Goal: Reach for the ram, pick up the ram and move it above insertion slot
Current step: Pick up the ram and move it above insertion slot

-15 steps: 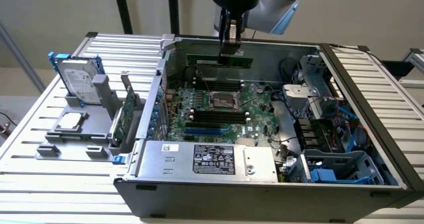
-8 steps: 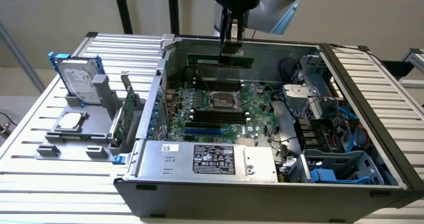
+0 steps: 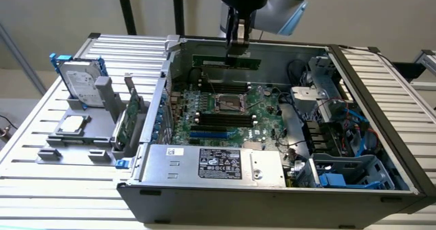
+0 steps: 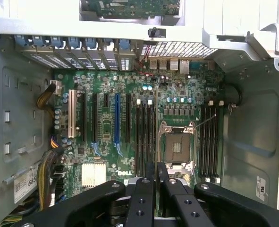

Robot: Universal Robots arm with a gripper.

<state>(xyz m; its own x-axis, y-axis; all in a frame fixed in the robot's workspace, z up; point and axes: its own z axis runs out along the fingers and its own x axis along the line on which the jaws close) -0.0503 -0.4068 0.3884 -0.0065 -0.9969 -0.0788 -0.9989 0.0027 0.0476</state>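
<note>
The ram (image 3: pixel 211 61) is a narrow green stick held level above the far part of the open computer case (image 3: pixel 381 112). My gripper (image 3: pixel 236 54) comes down from above and is shut on the stick near its middle. In the wrist view the gripper (image 4: pixel 154 170) has its two dark fingers (image 4: pixel 143 198) pressed close together over the motherboard (image 4: pixel 130 118). The black memory slots (image 4: pixel 145 137) lie directly beneath, with another bank (image 4: pixel 210 137) beyond the processor socket (image 4: pixel 177 144). In the exterior view the slots (image 3: pixel 221 119) sit nearer than the held stick.
A grey fixture (image 3: pixel 75 138) at the exterior view's left holds a hard drive (image 3: pixel 81 82), a processor (image 3: pixel 73 124) and an upright green expansion card (image 3: pixel 129 115). The power supply (image 3: pixel 214 163) fills the case's near end. Cables and drive bays (image 3: pixel 340 133) crowd the exterior view's right.
</note>
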